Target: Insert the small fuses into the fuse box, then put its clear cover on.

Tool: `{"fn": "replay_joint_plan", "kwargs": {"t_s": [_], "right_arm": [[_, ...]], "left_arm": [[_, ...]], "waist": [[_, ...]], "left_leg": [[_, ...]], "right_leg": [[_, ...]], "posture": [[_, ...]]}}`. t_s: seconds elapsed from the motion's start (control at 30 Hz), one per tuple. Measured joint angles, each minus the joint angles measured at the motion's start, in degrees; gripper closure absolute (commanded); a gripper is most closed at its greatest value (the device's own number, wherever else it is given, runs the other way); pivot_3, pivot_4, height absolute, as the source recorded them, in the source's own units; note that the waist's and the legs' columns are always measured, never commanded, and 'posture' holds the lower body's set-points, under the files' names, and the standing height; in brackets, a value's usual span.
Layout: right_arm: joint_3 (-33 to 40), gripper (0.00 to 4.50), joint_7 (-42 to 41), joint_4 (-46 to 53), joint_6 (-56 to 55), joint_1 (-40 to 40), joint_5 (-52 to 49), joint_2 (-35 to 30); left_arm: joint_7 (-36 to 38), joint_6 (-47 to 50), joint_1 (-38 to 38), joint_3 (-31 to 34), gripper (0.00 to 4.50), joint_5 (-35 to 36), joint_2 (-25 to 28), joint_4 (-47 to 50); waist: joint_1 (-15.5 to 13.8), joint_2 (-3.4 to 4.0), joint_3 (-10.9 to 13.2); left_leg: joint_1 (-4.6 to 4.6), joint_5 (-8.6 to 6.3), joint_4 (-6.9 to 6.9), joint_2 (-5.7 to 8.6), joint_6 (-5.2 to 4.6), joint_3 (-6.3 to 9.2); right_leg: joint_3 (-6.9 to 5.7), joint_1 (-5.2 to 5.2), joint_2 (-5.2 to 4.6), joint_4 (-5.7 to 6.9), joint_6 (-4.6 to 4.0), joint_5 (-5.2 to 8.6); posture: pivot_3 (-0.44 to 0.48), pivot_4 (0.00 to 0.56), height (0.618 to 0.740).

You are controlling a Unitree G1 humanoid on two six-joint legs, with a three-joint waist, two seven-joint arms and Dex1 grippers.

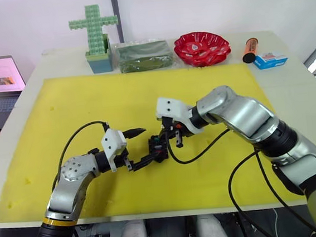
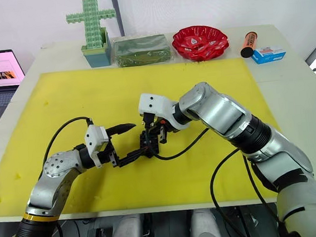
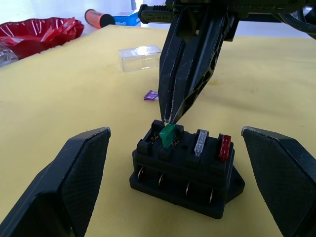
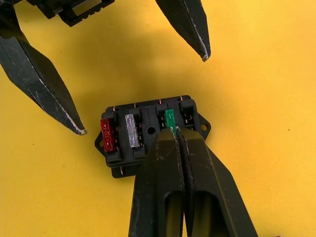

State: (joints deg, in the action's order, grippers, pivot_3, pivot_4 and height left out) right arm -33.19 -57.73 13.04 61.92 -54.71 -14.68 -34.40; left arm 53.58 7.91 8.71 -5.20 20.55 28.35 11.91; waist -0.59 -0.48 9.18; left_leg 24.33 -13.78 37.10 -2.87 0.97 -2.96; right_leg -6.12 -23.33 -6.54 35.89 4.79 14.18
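Fuse box [image 3: 185,170], black and slotted, is sitting on the yellow mat [image 1: 145,97] near its front middle, between the two arms. Three of the small fuses are standing in its top slots: the red fuse [image 3: 224,146] at one end, the grey fuse [image 3: 201,142] beside it, then the green fuse [image 3: 168,135], which is leaning slightly. The right gripper [image 3: 168,118] is pointing down with its fingertips pressed together, touching the green fuse's top. The left gripper [image 1: 140,147] is lying low with its fingers spread wide, flanking the box without touching it. The purplish fuse [image 3: 151,95] is lying loose on the mat behind the box, and the clear cover [image 3: 140,58] is resting farther back
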Motion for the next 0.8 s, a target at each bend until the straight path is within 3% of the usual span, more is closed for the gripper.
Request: {"fn": "replay_joint_plan", "kwargs": {"t_s": [0.8], "right_arm": [[-2.8,4.47,-0.9,0.0,-3.6,0.3,3.0,0.0]], "left_arm": [[-0.3,0.2,-0.1,0.0,0.00,-0.1,0.3,0.1]], "waist": [[0.1,0.00,0.0]], "left_leg": [[-0.24,0.00,-0.03,-0.01,0.00,0.00]], "right_leg": [[0.00,0.17,0.00,0.04,-0.01,0.01]], "posture": [[0.000,0.150,0.740]]}}
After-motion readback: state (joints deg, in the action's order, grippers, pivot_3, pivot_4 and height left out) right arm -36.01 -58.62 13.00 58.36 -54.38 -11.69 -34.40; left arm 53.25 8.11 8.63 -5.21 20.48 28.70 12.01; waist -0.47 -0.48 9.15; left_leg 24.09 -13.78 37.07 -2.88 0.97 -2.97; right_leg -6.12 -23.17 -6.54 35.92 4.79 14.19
